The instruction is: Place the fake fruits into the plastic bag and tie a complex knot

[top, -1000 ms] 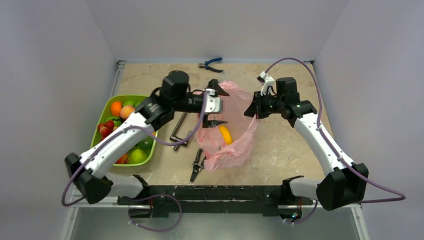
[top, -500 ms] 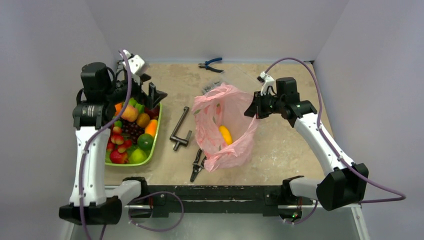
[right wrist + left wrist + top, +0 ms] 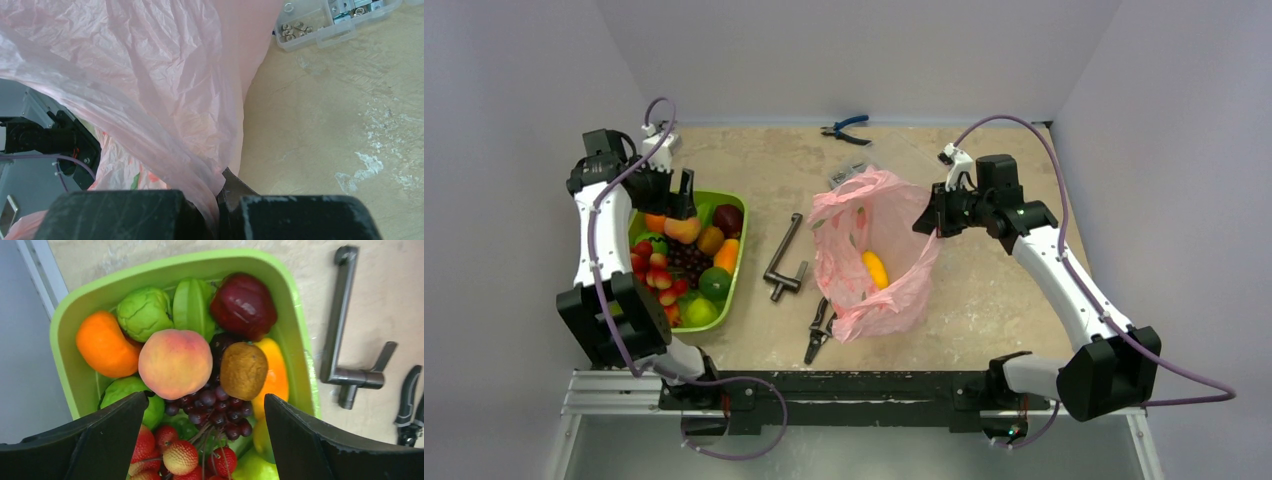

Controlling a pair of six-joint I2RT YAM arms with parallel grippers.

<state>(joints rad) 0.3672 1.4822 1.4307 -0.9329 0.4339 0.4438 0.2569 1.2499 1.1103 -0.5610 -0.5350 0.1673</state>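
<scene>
The left hand (image 3: 206, 399) hung spread wide over the far end of the lime-green oblong plastic tray (image 3: 150, 269), its two black fingers (image 3: 107, 437) well apart and touching nothing. Below the gap lay a fuzzy pink-and-yellow peach (image 3: 175, 362), with a round orange fruit (image 3: 102, 344) on one side, a brown kiwi (image 3: 243, 370) on the other and a bunch of dark purple grapes (image 3: 210, 410) just beside them. These were among the small glossy fake fruits (image 3: 686, 262) heaped in the tray at the left side of the mottled beige desk (image 3: 984, 290).

The right hand (image 3: 218, 197) was pressed together on the rim of the thin, crinkly, translucent pink plastic bag (image 3: 894, 290), holding that side up, and the mouth stood open. The bag sat mid-desk, well apart from the tray, with one yellow fruit (image 3: 875, 268) inside it. Between tray and bag lay a dark metal L-shaped tool (image 3: 784, 258). Black-handled pliers (image 3: 820, 328) lay just beside the bag's near corner.
</scene>
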